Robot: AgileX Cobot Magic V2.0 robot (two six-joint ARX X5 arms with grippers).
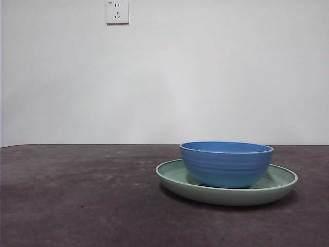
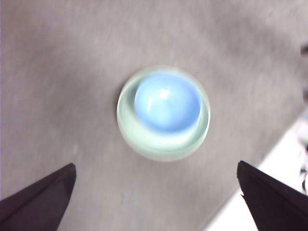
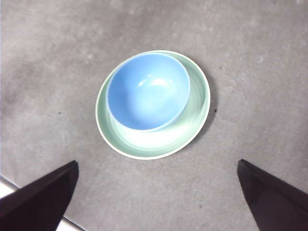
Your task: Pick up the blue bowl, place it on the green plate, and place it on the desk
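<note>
While both arms hang high above the table, the blue bowl [image 1: 226, 163] sits upright inside the green plate [image 1: 280, 181], its base on the plate's glossy floor and set off-centre, so a wider crescent of green shows on one side. Nothing lies in the bowl; its pale inside carries only glints of light. Seen between the wide-spread jaws of the left gripper [image 2: 156, 197], the stacked pair lies well beyond the fingertips, untouched. The right gripper [image 3: 158, 195] is likewise spread wide and holds nothing, with bowl [image 3: 147, 91] and plate [image 3: 192, 120] lying ahead of its jaws and centred between them. The plate rests flat on the desk [image 1: 77, 195], a dark grey-brown, mottled surface running the full width of the front view. Behind it rises a plain white wall [image 1: 205, 77] bearing one white power socket [image 1: 117, 11]. Count: one bowl, one plate, two grippers, one socket.
</note>
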